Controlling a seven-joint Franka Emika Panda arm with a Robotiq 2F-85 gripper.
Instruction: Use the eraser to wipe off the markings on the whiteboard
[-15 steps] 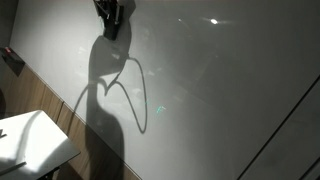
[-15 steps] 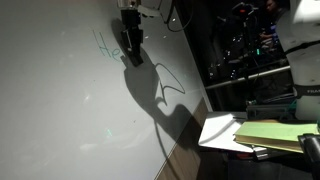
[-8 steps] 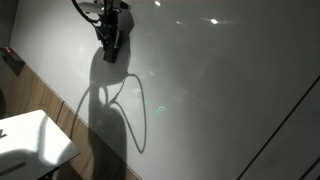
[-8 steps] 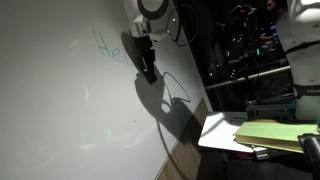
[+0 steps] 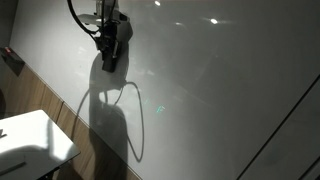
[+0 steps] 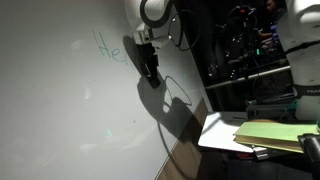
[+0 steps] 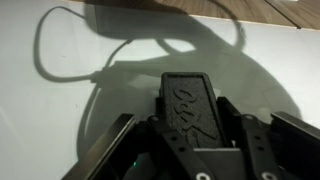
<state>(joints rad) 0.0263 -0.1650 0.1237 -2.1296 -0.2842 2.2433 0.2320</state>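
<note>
My fingers (image 7: 105,150) clamp the eraser (image 7: 190,100) at the whiteboard (image 5: 230,80); green markings (image 6: 108,45) near its left, plenty of bare board below.

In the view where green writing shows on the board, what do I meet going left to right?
Green writing → gripper clamping the eraser → white table → yellow-green pad.

Work surface: whiteboard (image 6: 60,100) (image 5: 220,80) (image 7: 50,130), white and glossy, with light glare spots in an exterior view. Green markings (image 6: 106,44) sit near its upper edge; lettering partly legible, starting "He". A faint green spot (image 6: 107,137) lies well apart from them, lower on the board. The dark eraser (image 7: 188,103) (image 6: 148,68) meets the board just beside the markings. A wood strip (image 5: 50,100) borders one edge.
</note>
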